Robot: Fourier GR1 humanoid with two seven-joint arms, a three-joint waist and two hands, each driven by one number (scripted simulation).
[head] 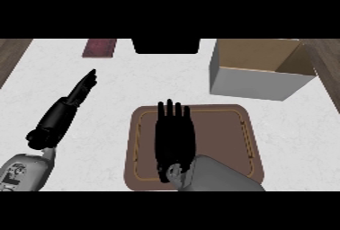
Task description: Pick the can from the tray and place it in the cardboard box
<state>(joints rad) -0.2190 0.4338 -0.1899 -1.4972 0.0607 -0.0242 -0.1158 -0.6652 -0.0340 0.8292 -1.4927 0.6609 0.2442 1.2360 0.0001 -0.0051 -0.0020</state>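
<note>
Hovering flat over the tray (249, 134), the right hand (174, 139) shows straight fingers; no writing is legible.

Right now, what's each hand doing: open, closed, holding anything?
Left hand: open, fingers straight, holding nothing.
Right hand: open, fingers straight over the tray; no can visible.

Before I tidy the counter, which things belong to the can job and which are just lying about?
Job:
brown tray
cardboard box
right hand, open above the tray
The can is not visible.

Lying about:
dark red flat thing at the back
black thing at the back edge
left hand, open, resting
</note>
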